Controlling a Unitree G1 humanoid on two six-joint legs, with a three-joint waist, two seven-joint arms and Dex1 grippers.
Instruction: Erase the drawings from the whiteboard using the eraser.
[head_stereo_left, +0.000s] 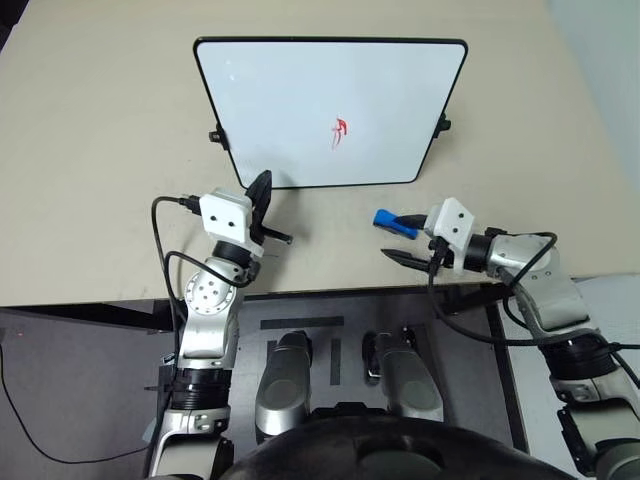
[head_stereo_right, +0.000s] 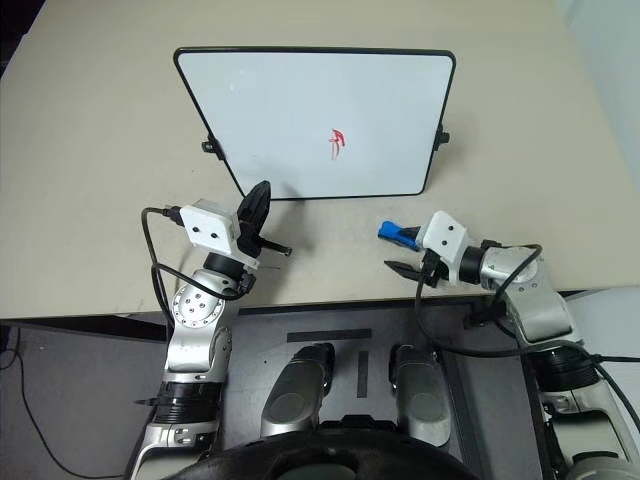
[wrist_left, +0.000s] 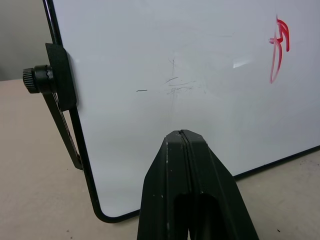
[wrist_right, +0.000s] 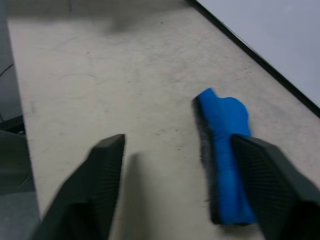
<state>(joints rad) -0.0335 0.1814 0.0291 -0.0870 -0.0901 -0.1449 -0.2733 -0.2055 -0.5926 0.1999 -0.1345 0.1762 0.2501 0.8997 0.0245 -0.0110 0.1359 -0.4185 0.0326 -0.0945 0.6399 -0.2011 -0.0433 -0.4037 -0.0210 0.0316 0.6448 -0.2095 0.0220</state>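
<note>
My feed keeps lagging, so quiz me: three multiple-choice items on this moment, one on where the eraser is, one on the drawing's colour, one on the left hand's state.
1. Where is the eraser?
A. On the table by the right hand
B. Pressed against the whiteboard
C. In the left hand

2. What colour is the drawing?
A. Black
B. Red
C. Green

3. How are the left hand's fingers?
A. Spread wide
B. Shut on the eraser
C. Shut, holding nothing

Answers:
1. A: the eraser lies on the table in front of the whiteboard, beside one finger of the open right hand.
2. B: the drawing on the board is red.
3. C: the left hand shows its fingers pressed together with nothing between them.
</note>
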